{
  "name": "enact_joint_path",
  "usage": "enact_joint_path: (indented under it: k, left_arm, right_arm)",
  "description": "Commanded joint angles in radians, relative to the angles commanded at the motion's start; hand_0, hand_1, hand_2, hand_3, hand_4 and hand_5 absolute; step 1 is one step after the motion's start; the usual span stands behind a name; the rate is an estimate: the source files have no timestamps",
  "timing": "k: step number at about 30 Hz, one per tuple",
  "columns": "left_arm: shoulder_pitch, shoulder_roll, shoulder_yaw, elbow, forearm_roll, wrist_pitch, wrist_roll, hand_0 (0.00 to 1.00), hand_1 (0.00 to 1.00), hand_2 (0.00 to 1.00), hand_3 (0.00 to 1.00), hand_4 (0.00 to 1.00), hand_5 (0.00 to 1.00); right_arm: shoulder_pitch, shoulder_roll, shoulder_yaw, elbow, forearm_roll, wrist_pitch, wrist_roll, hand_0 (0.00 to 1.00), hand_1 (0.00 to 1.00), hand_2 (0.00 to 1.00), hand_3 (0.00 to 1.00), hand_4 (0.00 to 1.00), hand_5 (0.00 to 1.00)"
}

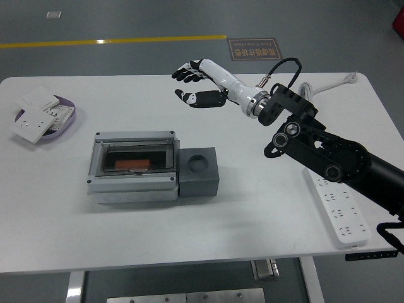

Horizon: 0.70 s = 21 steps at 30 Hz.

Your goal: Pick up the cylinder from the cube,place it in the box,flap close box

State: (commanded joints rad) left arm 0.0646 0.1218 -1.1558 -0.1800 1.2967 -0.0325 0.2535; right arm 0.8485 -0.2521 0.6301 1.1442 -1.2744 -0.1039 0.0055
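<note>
A grey box sits left of centre with its clear lid down; an orange cylinder shows through the lid inside it. A dark grey cube touches the box's right side; its round socket on top is empty. My right hand is open and empty, fingers spread, raised over the far middle of the table, well behind and above the cube. My left arm is out of view.
A purple dish with white wall sockets lies at the far left. A white power strip and its coiled cable lie on the right, partly under my right arm.
</note>
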Motion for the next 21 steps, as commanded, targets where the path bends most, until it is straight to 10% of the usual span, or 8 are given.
enact_joint_path:
  k: [21]
  left_arm:
    - [-0.008,0.028,-0.021,0.000,0.008,0.001,-0.002,0.604,0.588,0.590,0.585,0.639,0.202]
  right_arm:
    - [-0.238,0.040,0.371,0.089,-0.087,-0.002,0.005,0.790,0.746,0.750,0.727,0.643,0.305]
